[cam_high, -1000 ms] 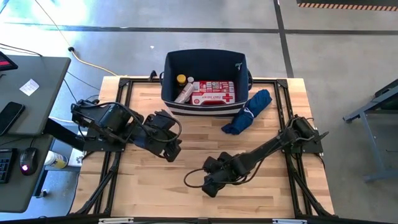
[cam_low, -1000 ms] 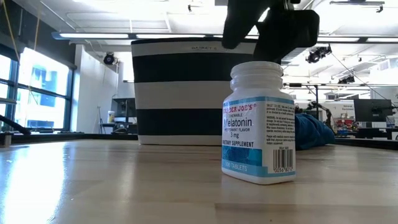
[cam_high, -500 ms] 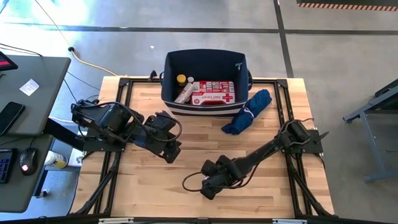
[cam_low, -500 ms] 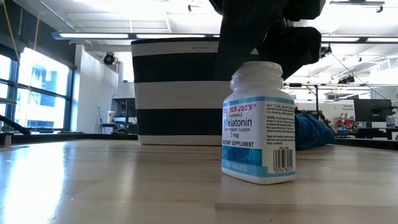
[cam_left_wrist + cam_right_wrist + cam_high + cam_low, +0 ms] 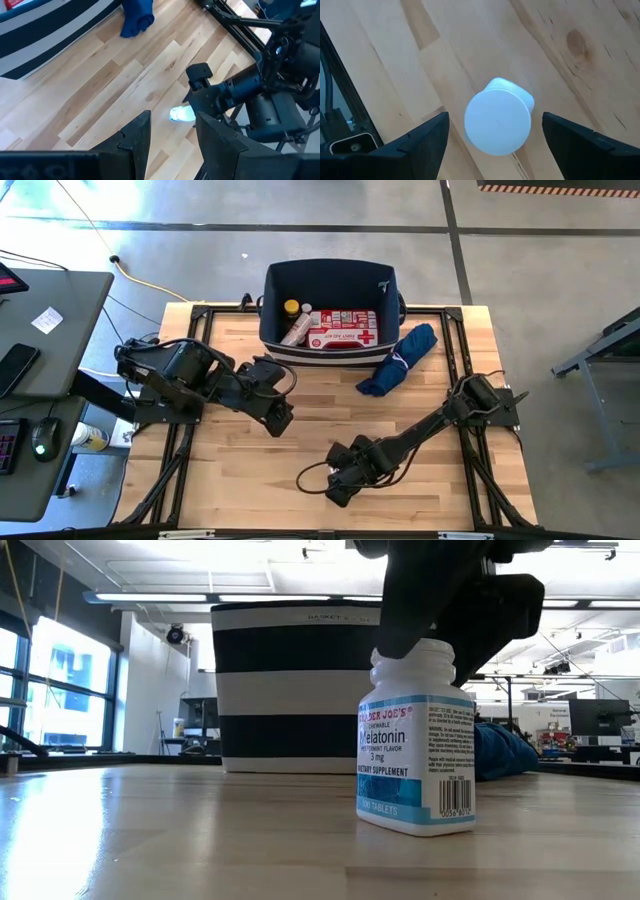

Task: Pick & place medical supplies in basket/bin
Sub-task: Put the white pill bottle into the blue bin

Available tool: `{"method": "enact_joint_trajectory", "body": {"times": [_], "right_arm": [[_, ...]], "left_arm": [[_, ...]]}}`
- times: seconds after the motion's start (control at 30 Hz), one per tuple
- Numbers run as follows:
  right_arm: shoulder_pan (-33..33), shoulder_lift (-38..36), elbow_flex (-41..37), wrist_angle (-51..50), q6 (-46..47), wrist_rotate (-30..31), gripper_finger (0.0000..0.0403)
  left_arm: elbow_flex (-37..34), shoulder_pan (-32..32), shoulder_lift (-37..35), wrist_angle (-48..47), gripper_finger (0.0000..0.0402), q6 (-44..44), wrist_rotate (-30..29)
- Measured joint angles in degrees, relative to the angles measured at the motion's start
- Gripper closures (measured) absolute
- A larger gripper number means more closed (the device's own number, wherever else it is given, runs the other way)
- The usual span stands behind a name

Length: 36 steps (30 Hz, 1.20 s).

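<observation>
A white melatonin bottle (image 5: 415, 755) with a blue label stands upright on its base on the wooden table, near the front edge. My right gripper (image 5: 495, 125) hangs open just above it, one finger on either side of the white cap (image 5: 497, 122), touching nothing. From above, the right gripper (image 5: 338, 488) hides the bottle. My left gripper (image 5: 280, 423) waits open and empty, raised over the table's left middle. The navy bin (image 5: 330, 280) at the far edge holds a red-and-white first aid pouch (image 5: 343, 328) and an amber yellow-capped bottle (image 5: 291, 310).
A royal-blue fabric bundle (image 5: 400, 360) lies on the table just right of the bin. Black frame rails (image 5: 200, 340) run along the table's edges. Bare wood lies between the two arms and the bin.
My right gripper has sunk toward the bottle and shifted a little toward the near edge. Its open fingers now reach down around the cap. The bottle has not moved.
</observation>
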Motion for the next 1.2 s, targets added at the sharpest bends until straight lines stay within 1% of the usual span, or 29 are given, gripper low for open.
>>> {"method": "enact_joint_trajectory", "body": {"times": [0.77, 1.07, 1.2], "right_arm": [[0.00, -0.02, 0.00, -0.14, 0.24, 0.86, 0.0182], [-0.07, -0.13, 0.00, -0.14, -0.87, -1.20, 0.0229], [-0.24, -0.45, 0.00, -0.10, -1.66, -2.69, 0.0228]], "left_arm": [[0.02, -0.06, 0.00, -0.41, 0.0213, 0.82, -0.44], [0.02, -0.06, 0.00, -0.40, 0.0213, 1.25, -0.44], [0.02, -0.06, 0.00, -0.40, 0.0213, 1.25, -0.44]]}}
